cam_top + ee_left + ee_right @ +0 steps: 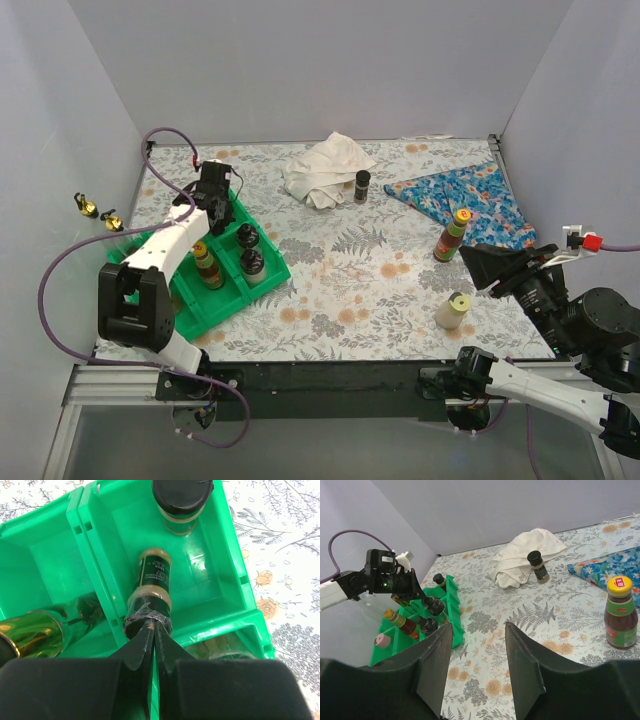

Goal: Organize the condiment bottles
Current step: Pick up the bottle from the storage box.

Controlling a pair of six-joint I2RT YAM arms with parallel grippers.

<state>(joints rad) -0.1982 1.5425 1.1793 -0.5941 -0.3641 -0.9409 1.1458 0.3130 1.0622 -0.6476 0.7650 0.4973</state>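
Over the green plastic compartment tray [212, 582], the left gripper [152, 630] is closed at the cap of a dark glass black-capped jar [155, 575] inside a compartment. Others are already slotted. Left on the tabletop [350, 290]: a dark spice jar [362, 186], a yellow-capped sauce bottle [452, 236] and a cream bottle [453, 311]. The right gripper [477, 627] gapes empty.

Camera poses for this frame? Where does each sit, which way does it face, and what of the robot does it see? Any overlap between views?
Top external: above and behind the bases, looking down and forward over the table; the left arm and right arm both show.
Left wrist: looks down into the green tray; the left gripper is closed at a dark bottle's cap.
Right wrist: raised, facing across the table toward the tray; the open right gripper in front, the left arm beyond.
Shared: top external and right wrist both show the yellow-capped bottle and white cloth.
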